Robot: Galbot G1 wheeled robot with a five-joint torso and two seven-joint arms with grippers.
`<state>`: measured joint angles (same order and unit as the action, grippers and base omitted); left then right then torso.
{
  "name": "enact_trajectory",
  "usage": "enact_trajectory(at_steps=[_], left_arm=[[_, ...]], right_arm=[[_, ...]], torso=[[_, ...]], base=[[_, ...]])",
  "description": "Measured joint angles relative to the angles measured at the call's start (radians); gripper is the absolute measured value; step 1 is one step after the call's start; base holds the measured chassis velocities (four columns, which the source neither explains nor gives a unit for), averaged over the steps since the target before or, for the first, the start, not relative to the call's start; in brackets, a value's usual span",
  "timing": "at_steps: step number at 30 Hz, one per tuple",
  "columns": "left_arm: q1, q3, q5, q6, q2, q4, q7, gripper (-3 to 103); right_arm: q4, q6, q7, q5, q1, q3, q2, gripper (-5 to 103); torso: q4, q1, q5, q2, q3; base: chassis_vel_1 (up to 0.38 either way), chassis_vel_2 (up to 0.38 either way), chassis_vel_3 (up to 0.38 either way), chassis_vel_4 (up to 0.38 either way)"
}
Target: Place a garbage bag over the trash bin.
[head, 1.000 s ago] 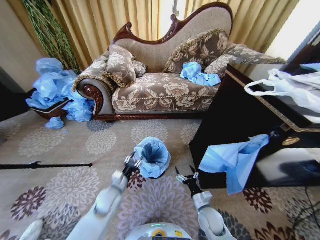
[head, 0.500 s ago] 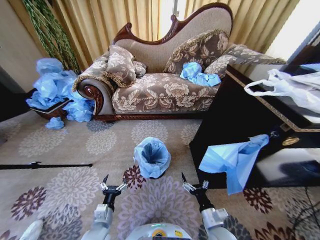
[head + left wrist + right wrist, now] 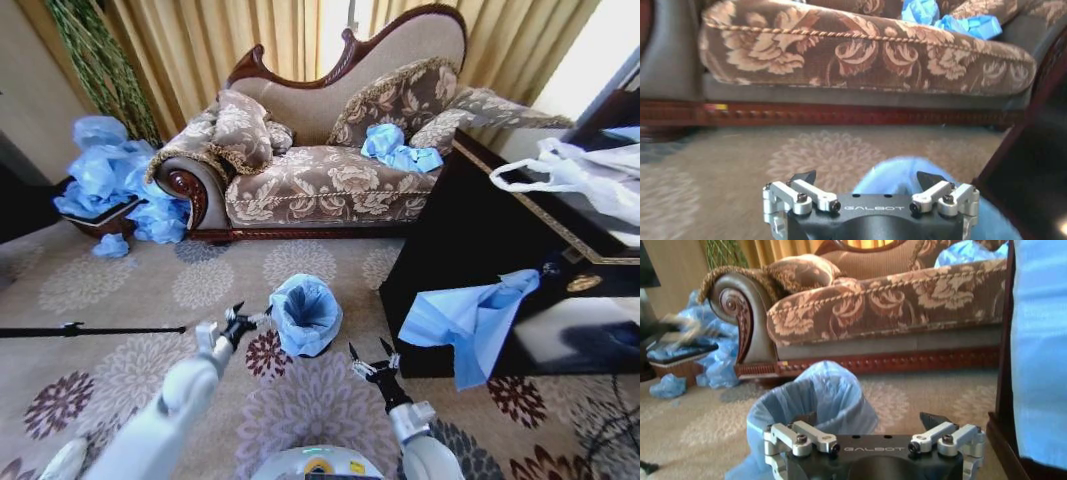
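Hovering with its fingers spread apart and nothing between them, the left pincer (image 3: pixel 239 318) sits just left of the bag (image 3: pixel 305 312), close to the rim but not touching it as far as the head view shows. The right pincer (image 3: pixel 368 361) hangs nearer the robot and a little right of the bag, its fingers also apart and empty.

The bag is already draped over the bin, which stands on the carpet (image 3: pixel 150 290) between the sofa (image 3: pixel 320 180) and the robot; blue plastic hides the bin's black wall almost entirely, and the mouth looks open and cupped.

Risk, as I judge it: the plastic is thin and loose, so a fingertip brushing the rim could catch a fold and drag the liner off or collapse it inward. The bin seems light and small; a sideways push from the left pincer might tip it toward the dark desk (image 3: pixel 470 230) on the right. Uneven pulling from one side could also leave the far edge slack.
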<state>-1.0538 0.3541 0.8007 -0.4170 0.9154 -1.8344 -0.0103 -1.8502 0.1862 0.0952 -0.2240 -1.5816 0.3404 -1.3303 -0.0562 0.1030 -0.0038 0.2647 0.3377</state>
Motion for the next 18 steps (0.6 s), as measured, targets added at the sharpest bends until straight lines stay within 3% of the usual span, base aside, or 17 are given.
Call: enact_trajectory(at_steps=[1, 2, 4, 6, 8, 10, 13, 15, 18], left_arm=[[0.105, -0.046, 0.086, -0.059, -0.005, 0.064, 0.011, 100], [0.105, -0.046, 0.086, -0.059, -0.005, 0.064, 0.011, 100], [0.242, -0.132, 0.169, -0.111, 0.012, 0.166, 0.029, 100], [0.298, -0.173, 0.191, -0.127, 0.032, 0.213, 0.029, 100], [0.418, -0.261, 0.268, -0.156, 0.094, 0.315, -0.003, 100], [0.438, -0.274, 0.288, -0.162, 0.107, 0.334, -0.014, 100], [0.561, -0.326, 0.427, -0.197, 0.22, 0.499, -0.096, 100], [0.575, -0.328, 0.444, -0.203, 0.234, 0.519, -0.107, 100], [0.652, -0.33, 0.514, -0.249, 0.313, 0.649, -0.244, 100]], right_arm=[[0.008, 0.0, 0.004, 0.006, 0.003, 0.003, -0.005, 100], [0.008, 0.0, 0.004, 0.006, 0.003, 0.003, -0.005, 100], [0.012, -0.001, -0.001, 0.006, 0.013, 0.006, -0.005, 100], [0.013, -0.002, -0.006, 0.005, 0.022, 0.007, -0.003, 100], [0.012, -0.01, -0.015, 0.002, 0.04, 0.012, 0.001, 100], [0.01, -0.012, -0.017, 0.0, 0.043, 0.013, 0.002, 100], [0.0, -0.022, -0.027, -0.009, 0.05, 0.022, 0.006, 100], [0.0, -0.022, -0.027, -0.009, 0.05, 0.023, 0.006, 100], [0.003, -0.021, -0.034, -0.009, 0.046, 0.03, 0.008, 100]], torso=[[0.0002, 0.0, 0.0012, 0.0, 0.0], [0.0002, 0.0, 0.0012, 0.0, 0.0], [0.0009, 0.0, 0.0, 0.0, 0.0], [0.0014, 0.0, 0.0002, 0.0, 0.0], [0.0009, 0.0, 0.0004, 0.0, 0.0], [0.0008, 0.0, 0.0007, 0.0, 0.0], [0.0011, 0.0, 0.0003, 0.0, 0.0], [0.0008, 0.0, 0.0003, 0.0, 0.0], [0.0009, 0.0, 0.0007, 0.0, 0.0]], base=[[0.0, 0.0, 0.0, 0.0], [0.0, 0.0, 0.0, 0.0], [0.0, 0.0, 0.0, 0.0], [0.0, 0.0, 0.0, 0.0], [0.0, 0.0, 0.0, 0.0], [0.0, 0.0, 0.0, 0.0], [0.0, 0.0, 0.0, 0.0], [0.0, 0.0, 0.0, 0.0], [0.0, 0.0, 0.0, 0.0]])
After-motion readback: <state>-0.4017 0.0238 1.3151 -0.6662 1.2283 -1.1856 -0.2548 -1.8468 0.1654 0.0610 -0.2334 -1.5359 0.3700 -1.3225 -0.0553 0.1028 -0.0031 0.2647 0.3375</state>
